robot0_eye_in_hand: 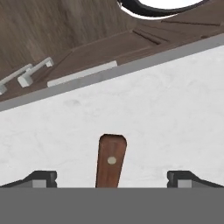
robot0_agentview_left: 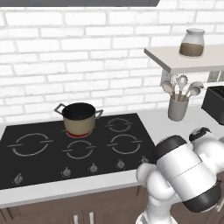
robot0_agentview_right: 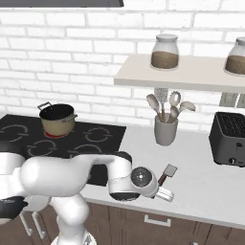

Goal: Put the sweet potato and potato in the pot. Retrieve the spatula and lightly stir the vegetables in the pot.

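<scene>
White stone-look worktop (robot0_agentview_right: 201, 186) carries the spatula (robot0_agentview_right: 166, 173), which lies flat near the front edge, to the right of the black hob (robot0_agentview_right: 95, 139), its grey blade pointing toward the wall and its reddish-brown handle toward the robot. The claw (robot0_agentview_right: 165, 193) sits low over the handle end. In the hand view the claw (robot0_eye_in_hand: 112, 177) stands released, its two dark fingertips (robot0_eye_in_hand: 41, 178) spread wide apart, with the spatula handle (robot0_eye_in_hand: 111, 161) lying midway between them and touching neither. A pale rivet shows on the handle. Beyond the worktop edge in that view, dark wood cabinet fronts (robot0_eye_in_hand: 65, 35) with pale bar handles are seen.

The pot (robot0_agentview_left: 79, 118) stands upright on the rear middle burner of the hob (robot0_agentview_left: 43, 166), which glows red beneath it. Its tan body, dark rim and two thin grey loop handles are plain; its dark inside cannot be made out. From the right base view the pot (robot0_agentview_right: 58, 119) is well apart from the spatula, across the hob.

A grey holder of spoons and ladles (robot0_agentview_right: 165, 125) stands near the wall under a shelf (robot0_agentview_right: 143, 76). The shelf bears glass jars (robot0_agentview_right: 165, 51) with brown contents. A black toaster (robot0_agentview_right: 229, 139) stands at the far right.
</scene>
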